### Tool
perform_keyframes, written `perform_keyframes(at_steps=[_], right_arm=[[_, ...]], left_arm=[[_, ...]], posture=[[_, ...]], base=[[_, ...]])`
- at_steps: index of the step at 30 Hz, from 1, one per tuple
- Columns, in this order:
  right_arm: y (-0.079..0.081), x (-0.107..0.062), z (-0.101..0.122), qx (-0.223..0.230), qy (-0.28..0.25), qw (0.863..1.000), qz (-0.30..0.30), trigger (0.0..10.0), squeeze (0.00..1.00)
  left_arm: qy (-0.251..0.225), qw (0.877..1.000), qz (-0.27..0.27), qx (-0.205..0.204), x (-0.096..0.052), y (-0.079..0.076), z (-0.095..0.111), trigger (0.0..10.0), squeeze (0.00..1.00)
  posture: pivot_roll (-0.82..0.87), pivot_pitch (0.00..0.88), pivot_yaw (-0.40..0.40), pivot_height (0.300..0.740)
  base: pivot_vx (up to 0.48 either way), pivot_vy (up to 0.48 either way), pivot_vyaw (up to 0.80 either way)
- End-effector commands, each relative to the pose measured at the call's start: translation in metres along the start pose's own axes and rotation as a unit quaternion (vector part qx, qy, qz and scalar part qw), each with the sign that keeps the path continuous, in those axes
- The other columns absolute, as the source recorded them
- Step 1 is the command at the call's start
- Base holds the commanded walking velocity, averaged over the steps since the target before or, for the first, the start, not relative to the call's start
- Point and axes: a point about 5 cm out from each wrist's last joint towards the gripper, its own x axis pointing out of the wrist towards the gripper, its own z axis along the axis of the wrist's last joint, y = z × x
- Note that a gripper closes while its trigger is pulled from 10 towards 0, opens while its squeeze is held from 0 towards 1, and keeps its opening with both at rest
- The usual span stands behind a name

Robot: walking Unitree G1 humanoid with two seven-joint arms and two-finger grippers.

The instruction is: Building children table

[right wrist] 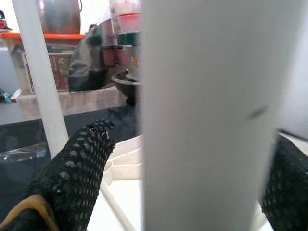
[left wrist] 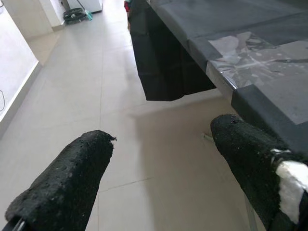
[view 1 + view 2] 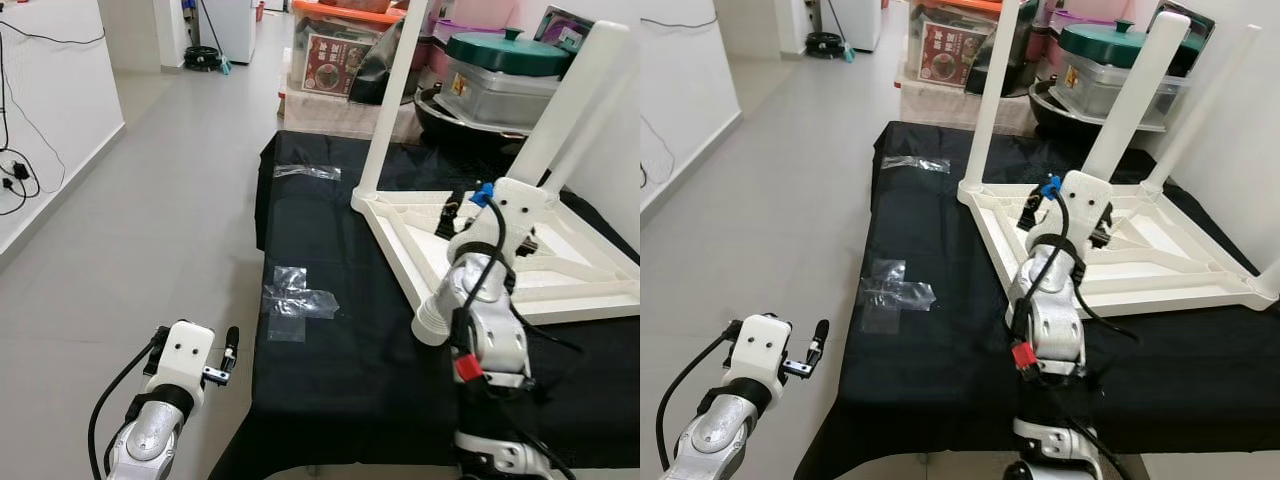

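A white children's table [image 3: 590,290] lies upside down on a black-covered worktable [image 3: 330,370], its white legs standing up. One leg [image 3: 395,90] rises at the far-left corner. My right gripper [image 3: 497,200] is partway up another leg [image 3: 580,90]. In the right wrist view that leg [image 1: 202,120] stands between my two black fingers [image 1: 77,168], with a thin gap on one side, so the gripper is open around it. My left gripper [image 3: 195,338] hangs open and holds nothing, well above the floor beside the worktable's left edge.
Clear tape patches [image 3: 295,300] are stuck on the black cloth. Behind the worktable stand a pot with a green lid [image 3: 505,55] and an orange-lidded box [image 3: 340,50]. Grey tiled floor [image 3: 150,200] stretches to the left, with cables [image 3: 15,180] along the white wall.
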Motion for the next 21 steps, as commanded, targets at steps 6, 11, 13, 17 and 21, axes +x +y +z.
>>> perform_keyframes(at_steps=[6, 11, 13, 17, 21], right_arm=[[-0.021, 0.005, 0.001, -0.020, -0.009, 0.998, 0.056, 10.0, 1.00], [-0.025, 0.009, 0.001, -0.022, -0.004, 0.997, 0.081, 10.0, 1.00], [-0.023, 0.012, 0.003, -0.016, 0.004, 0.993, 0.120, 10.0, 1.00], [-0.019, 0.016, 0.007, -0.029, 0.011, 0.981, 0.190, 10.0, 1.00], [-0.027, 0.028, 0.013, -0.034, 0.037, 0.971, 0.235, 10.0, 1.00]], left_arm=[[0.005, 1.000, -0.014, -0.004, 0.002, -0.005, -0.004, 10.0, 0.00], [0.006, 1.000, -0.015, -0.005, 0.002, -0.006, -0.005, 10.0, 0.00], [0.006, 1.000, -0.017, -0.005, 0.002, -0.007, -0.005, 10.0, 0.00], [0.006, 1.000, -0.020, -0.005, 0.003, -0.007, -0.005, 10.0, 0.00], [0.005, 1.000, -0.023, -0.005, 0.004, -0.008, -0.004, 10.0, 0.00]], posture=[[0.07, 0.000, -0.126, 0.740], [0.07, 0.000, -0.121, 0.740], [0.07, 0.000, -0.121, 0.740], [0.06, 0.000, -0.116, 0.740], [0.06, 0.000, -0.114, 0.740]], base=[[0.000, 0.000, 0.00], [0.000, 0.000, 0.00], [0.000, 0.000, 0.00], [0.000, 0.000, 0.00], [0.000, 0.000, 0.00]])
